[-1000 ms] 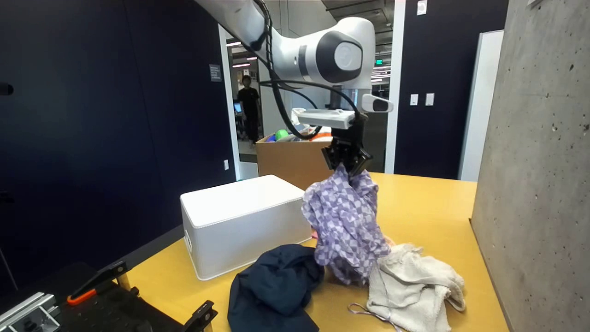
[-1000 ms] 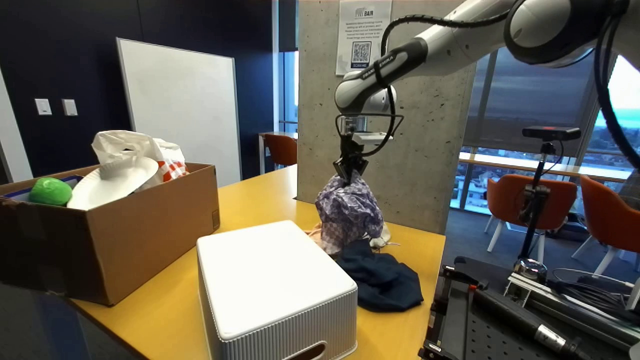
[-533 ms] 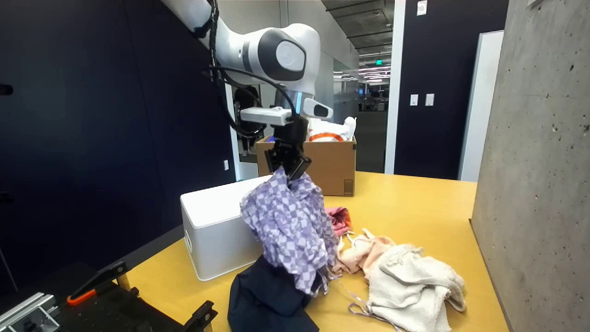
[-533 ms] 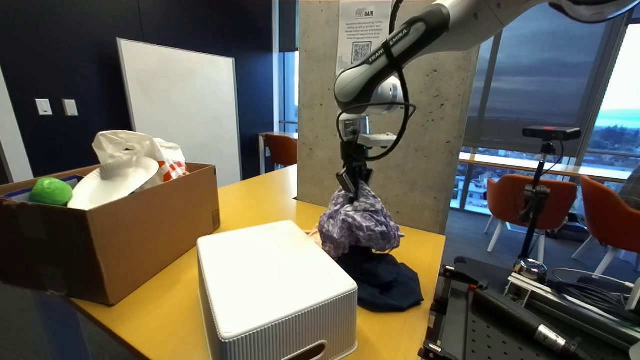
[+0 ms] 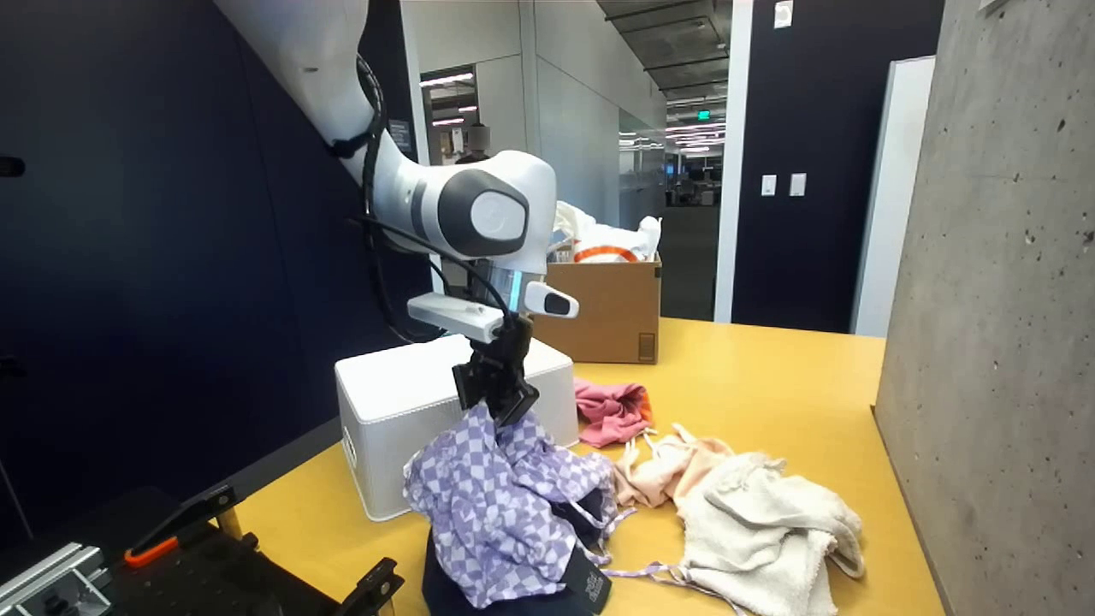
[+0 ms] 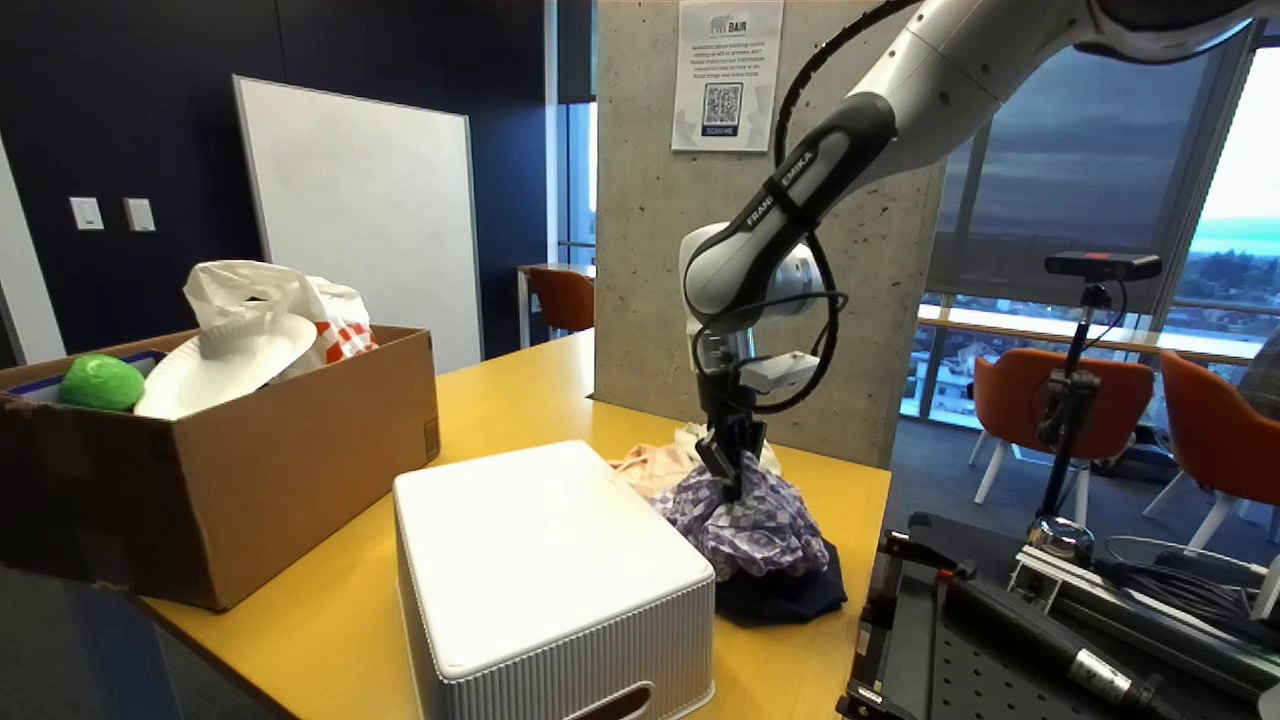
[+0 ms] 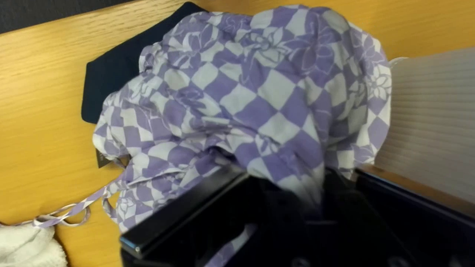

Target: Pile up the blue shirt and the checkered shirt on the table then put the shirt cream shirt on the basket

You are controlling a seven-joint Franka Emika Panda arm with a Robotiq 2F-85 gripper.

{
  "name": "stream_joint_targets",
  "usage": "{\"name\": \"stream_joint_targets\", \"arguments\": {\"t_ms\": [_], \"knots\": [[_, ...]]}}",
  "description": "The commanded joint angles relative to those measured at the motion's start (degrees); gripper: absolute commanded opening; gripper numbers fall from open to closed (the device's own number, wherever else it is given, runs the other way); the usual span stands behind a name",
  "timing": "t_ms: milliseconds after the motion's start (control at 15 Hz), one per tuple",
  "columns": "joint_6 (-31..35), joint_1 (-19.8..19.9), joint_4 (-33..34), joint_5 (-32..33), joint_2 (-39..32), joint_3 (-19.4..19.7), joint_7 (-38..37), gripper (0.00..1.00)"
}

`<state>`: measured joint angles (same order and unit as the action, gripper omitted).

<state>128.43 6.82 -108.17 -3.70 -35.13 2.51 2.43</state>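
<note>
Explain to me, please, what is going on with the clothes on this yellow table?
The robot's gripper is shut on a bunched part of the checkered shirt. The shirt drapes over the blue shirt, whose dark edges show from beneath, so the pile seems nearly made, though the grip is not yet released. The cream shirt lies on the table, not in the basket, which stands with a flat white side up.
</note>
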Motion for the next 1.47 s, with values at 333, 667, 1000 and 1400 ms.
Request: {"name": "stream_joint_targets", "arguments": {"t_ms": [333, 667, 1000, 1400], "knots": [[6.5, -0.2, 8.8, 2.6, -11.9, 1.0, 0.8, 0.09], [6.2, 0.0, 11.2, 3.2, -11.5, 1.1, 0.6, 0.62], [6.2, 1.1, 13.1, 2.5, -9.2, 1.3, 0.8, 0.98], [6.0, 3.9, 16.8, 2.5, -7.1, 3.5, 1.0, 1.00]]}}
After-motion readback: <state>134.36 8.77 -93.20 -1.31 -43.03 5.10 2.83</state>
